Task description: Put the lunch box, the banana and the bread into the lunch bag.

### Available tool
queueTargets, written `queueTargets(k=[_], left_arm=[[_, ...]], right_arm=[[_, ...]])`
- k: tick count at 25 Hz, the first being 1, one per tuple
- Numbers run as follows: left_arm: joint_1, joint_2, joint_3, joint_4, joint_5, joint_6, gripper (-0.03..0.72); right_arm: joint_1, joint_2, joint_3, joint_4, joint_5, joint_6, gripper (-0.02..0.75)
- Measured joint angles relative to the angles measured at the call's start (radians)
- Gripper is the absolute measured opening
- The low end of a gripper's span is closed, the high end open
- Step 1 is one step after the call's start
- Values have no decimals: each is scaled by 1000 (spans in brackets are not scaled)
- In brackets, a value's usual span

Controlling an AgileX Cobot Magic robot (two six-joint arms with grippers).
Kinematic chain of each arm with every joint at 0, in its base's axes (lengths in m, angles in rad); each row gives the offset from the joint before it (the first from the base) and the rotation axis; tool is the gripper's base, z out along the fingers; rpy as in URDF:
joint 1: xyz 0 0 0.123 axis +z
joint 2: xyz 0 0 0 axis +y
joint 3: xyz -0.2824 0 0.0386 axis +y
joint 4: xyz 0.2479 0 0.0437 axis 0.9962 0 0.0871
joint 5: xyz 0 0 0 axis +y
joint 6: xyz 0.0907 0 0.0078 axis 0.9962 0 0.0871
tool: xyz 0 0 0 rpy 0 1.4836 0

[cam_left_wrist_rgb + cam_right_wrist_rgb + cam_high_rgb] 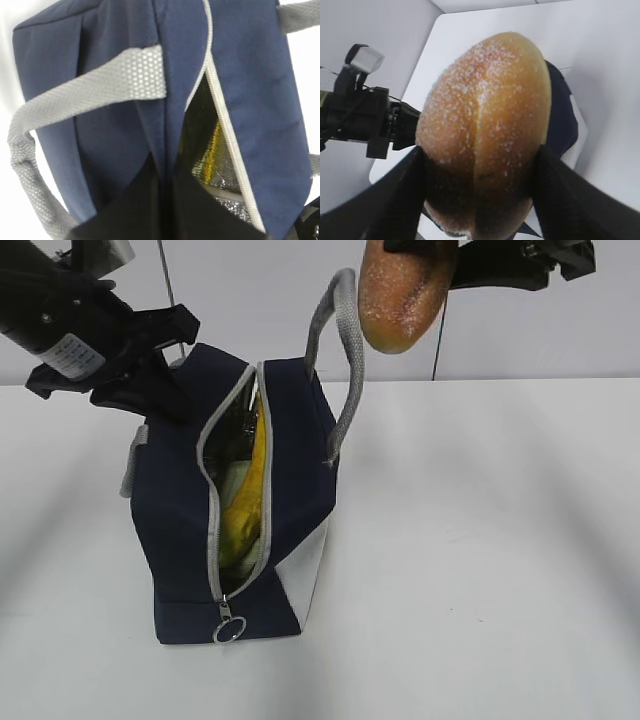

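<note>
The bag [180,510] stands unzipped on the table [480,540], with the banana [250,495] inside and my left gripper [165,390] pinched together on the fabric at its ten o'clock edge. At one o'clock above the bag, my right gripper [477,165] clamps the bread [485,130] in the air.

White table [500,540], pale grey wall [270,290]
</note>
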Motion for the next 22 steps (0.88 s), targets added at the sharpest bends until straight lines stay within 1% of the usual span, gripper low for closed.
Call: queueTargets(k=[9, 17, 22], left_arm=[[0, 0, 0, 0, 0, 0, -3], [0, 0, 0, 0, 0, 0, -3], [0, 0, 0, 0, 0, 0, -3]], right_arm=[[0, 1, -8, 133, 42, -57, 456], [0, 1, -91, 152, 54, -65, 456], [0, 11, -99, 153, 74, -65, 456]])
